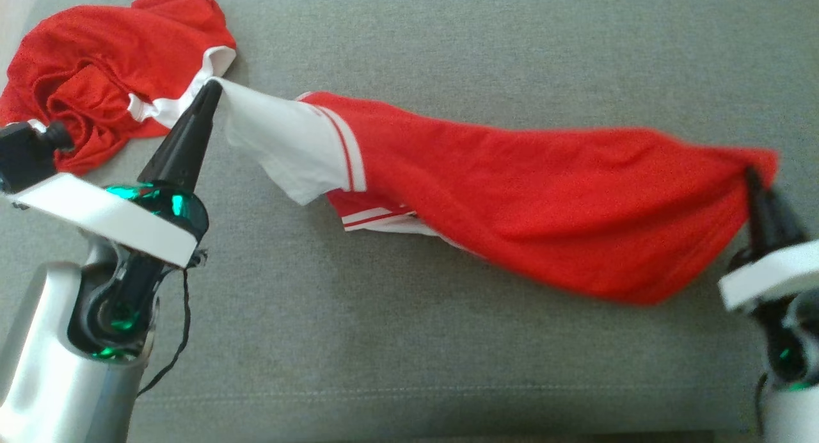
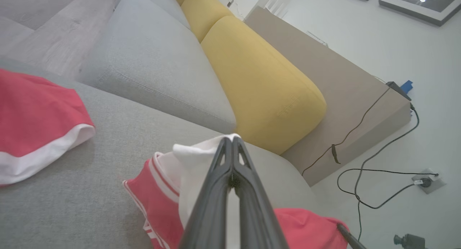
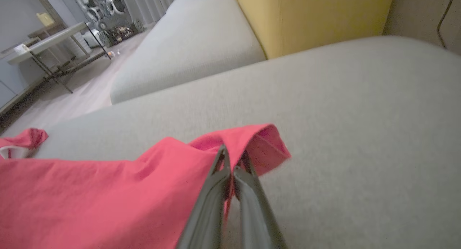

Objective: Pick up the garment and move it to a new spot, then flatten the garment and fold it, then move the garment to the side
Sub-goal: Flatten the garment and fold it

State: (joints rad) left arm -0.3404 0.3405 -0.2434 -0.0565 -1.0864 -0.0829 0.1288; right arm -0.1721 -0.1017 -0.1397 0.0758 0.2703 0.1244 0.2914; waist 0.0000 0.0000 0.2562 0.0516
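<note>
The garment [image 1: 512, 187] is red with a white sleeve and red-and-white stripes. It hangs stretched between my two grippers above the grey cushion [image 1: 409, 340]. My left gripper [image 1: 212, 88] is shut on the tip of the white sleeve [image 2: 187, 159], its jaws pressed together in the left wrist view [image 2: 230, 143]. My right gripper [image 1: 750, 173] is shut on the red edge at the far right; the right wrist view shows the red cloth [image 3: 108, 191] folded over its closed fingertips [image 3: 232, 159].
A second red garment with white trim [image 1: 109, 72] lies crumpled at the cushion's far left corner. Yellow back cushions [image 2: 259, 80], a grey seat [image 2: 151, 62] and a beige box with cables [image 2: 345, 108] lie beyond.
</note>
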